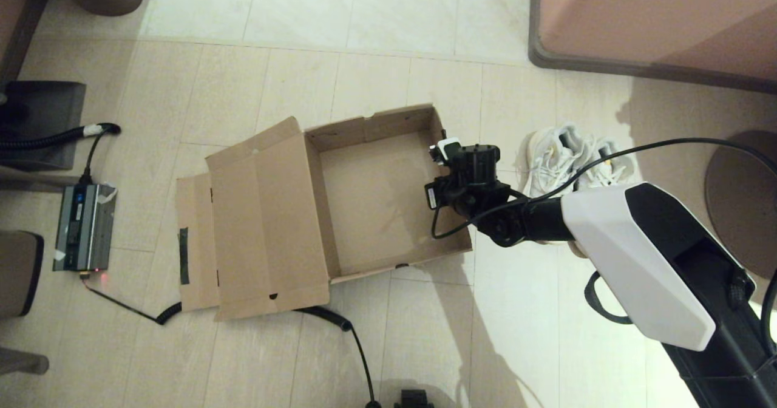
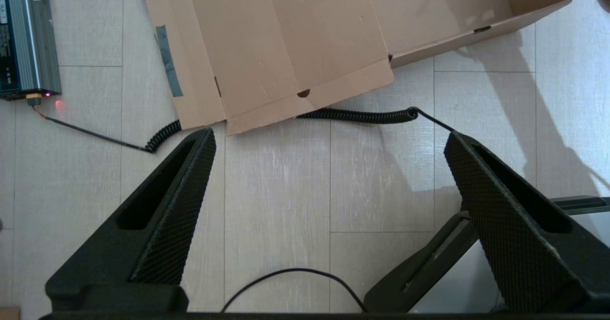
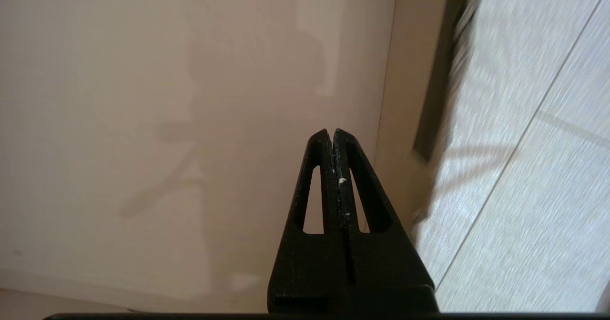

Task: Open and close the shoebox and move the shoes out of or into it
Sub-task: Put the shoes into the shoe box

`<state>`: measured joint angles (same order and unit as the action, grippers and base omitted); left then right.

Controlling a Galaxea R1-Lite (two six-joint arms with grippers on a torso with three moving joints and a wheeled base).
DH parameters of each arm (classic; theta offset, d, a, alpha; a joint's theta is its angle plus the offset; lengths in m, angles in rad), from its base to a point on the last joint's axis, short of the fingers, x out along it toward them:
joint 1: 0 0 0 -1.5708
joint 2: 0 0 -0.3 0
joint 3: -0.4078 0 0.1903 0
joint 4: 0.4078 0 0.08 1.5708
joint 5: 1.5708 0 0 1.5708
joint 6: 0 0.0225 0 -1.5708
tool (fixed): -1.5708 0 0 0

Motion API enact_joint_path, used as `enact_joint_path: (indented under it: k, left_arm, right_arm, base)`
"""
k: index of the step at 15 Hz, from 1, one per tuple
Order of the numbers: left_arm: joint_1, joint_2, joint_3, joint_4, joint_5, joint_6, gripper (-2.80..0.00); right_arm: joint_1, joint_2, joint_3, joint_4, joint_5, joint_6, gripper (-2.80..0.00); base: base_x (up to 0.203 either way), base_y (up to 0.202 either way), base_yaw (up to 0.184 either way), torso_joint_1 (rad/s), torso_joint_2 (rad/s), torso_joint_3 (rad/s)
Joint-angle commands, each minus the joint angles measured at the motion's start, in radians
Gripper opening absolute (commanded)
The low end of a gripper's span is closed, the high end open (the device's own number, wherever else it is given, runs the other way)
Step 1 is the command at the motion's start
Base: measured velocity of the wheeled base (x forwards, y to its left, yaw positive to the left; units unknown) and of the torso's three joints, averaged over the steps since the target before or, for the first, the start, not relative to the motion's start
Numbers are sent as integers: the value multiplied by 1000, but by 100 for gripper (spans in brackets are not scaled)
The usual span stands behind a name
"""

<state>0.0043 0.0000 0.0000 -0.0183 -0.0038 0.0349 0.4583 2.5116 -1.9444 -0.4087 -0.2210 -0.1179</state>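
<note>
**A:** The shoebox lies open on the floor, its lid folded flat toward the robot's left, and nothing inside. Where are the shoes?

**B:** The shoes sit side by side on the floor just beside the box's right wall, both outside it. So I'd judge the step in hand is loading them in.

**A:** And the right gripper?

**B:** In the head view it hangs over the box's right wall, roughly between the box floor and the shoes. Its wrist view shows the fingers pressed together with nothing between them, pointing down near the inner wall. It is closed against the cardboard and is dragging the box to the right.

**A:** So what would doing it well take?

**B:** It would need to swing right, clear of the wall, spread the fingers, and come down on one shoe at a firm part, say the heel collar or the tongue. Mesh is soft and will sag, so lift high enough that the sole clears the box rim. One shoe at a time looks safer.

**A:** The left gripper?

**B:** Parked low near the robot, fingers spread wide over bare floor, empty. A coiled cable runs just under the lid's edge, well ahead of it.
</note>
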Motion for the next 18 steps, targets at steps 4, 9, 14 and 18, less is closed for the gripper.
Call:
enact_joint_path:
  k: [4, 9, 14, 18]
  left_arm:
    - [0, 2, 8, -1, -1, 0, 0]
    - [0, 2, 8, -1, -1, 0, 0]
    - [0, 2, 8, 0, -1, 0, 0]
    - [0, 2, 8, -2, 1, 0, 0]
  right_arm:
    - [-12, -7, 1, 7, -76, -17, -280]
    - [-45, -39, 7, 77, -123, -22, -280]
    - [-96, -118, 109, 116, -155, -21, -280]
    - [-124, -210, 288, 145, -155, -27, -280]
  base:
    - [0, 0, 0, 0, 0, 0]
    - [0, 0, 0, 0, 0, 0]
    - [0, 0, 0, 0, 0, 0]
    - [0, 0, 0, 0, 0, 0]
